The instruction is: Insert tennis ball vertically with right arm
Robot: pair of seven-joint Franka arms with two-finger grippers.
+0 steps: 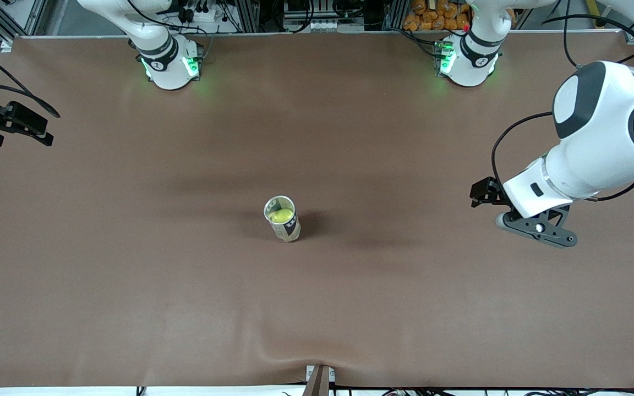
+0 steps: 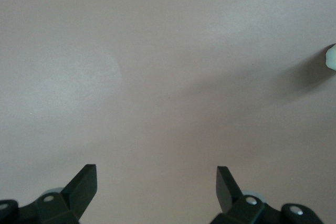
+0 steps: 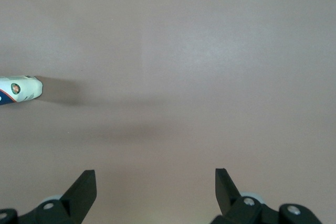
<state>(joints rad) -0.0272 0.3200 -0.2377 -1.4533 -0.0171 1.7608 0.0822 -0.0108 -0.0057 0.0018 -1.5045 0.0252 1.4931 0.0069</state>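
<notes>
Yellow tennis ball [image 1: 280,216] sits in upright can [image 1: 283,219], well apart from spread right gripper [image 3: 156,195].

The right arm [image 1: 152,44] reaches out over the desk at its own end, its hand [image 1: 11,124] hanging there with fingers [image 3: 84,192] spread wide apart and nothing between them. The left hand [image 1: 537,228] hangs over the desk at the left arm's end, its fingers [image 2: 84,190] likewise spread apart with nothing between them.
</notes>
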